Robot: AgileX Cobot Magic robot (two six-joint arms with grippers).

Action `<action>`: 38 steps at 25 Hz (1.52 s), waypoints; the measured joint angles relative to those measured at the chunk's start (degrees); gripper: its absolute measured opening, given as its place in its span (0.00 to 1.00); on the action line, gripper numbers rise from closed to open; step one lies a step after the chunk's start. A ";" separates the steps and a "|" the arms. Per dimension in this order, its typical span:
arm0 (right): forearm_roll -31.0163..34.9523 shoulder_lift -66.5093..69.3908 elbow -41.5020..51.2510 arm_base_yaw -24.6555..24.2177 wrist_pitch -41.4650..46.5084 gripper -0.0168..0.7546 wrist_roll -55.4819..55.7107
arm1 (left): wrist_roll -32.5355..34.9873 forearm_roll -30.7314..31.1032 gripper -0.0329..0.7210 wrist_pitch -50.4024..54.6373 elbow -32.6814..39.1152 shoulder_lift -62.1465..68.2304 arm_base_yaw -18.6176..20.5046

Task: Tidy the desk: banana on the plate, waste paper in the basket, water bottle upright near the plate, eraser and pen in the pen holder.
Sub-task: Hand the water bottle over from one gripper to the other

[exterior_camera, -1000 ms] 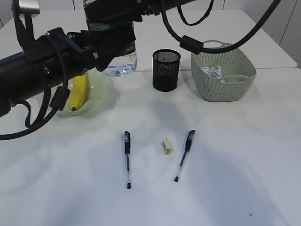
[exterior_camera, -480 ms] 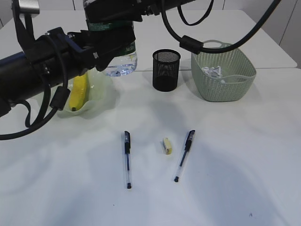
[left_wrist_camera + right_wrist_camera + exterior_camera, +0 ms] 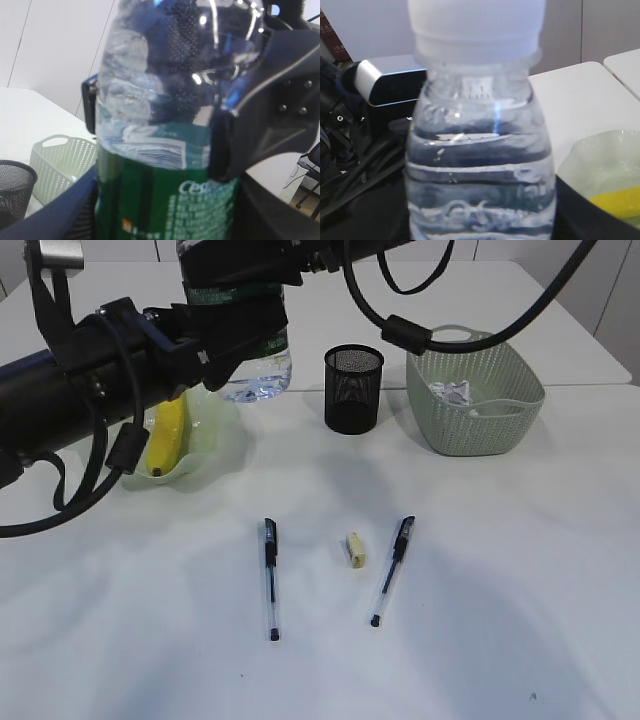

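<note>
The clear water bottle (image 3: 258, 375) with a green label is held in the air above the back left of the table, next to the pale green plate (image 3: 215, 445) that holds the banana (image 3: 166, 437). My left gripper (image 3: 212, 348) is part open around the bottle's labelled body (image 3: 165, 125). My right gripper (image 3: 235, 290) comes from the side and is shut on its upper part (image 3: 477, 150). Two pens (image 3: 270, 578) (image 3: 391, 569) and a yellowish eraser (image 3: 355, 549) lie on the table in front. The black mesh pen holder (image 3: 353, 388) stands behind them. Crumpled paper (image 3: 455, 392) lies in the green basket (image 3: 475, 420).
The left arm's dark body and cables (image 3: 70, 400) stretch across the left of the table, above the plate. The basket (image 3: 60, 160) and pen holder (image 3: 12, 190) also show in the left wrist view. The plate (image 3: 600, 160) shows in the right wrist view.
</note>
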 joint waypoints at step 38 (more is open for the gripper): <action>0.03 0.09 0.00 0.00 0.00 0.59 1.17 | 0.00 -0.10 0.60 0.00 0.00 0.00 0.00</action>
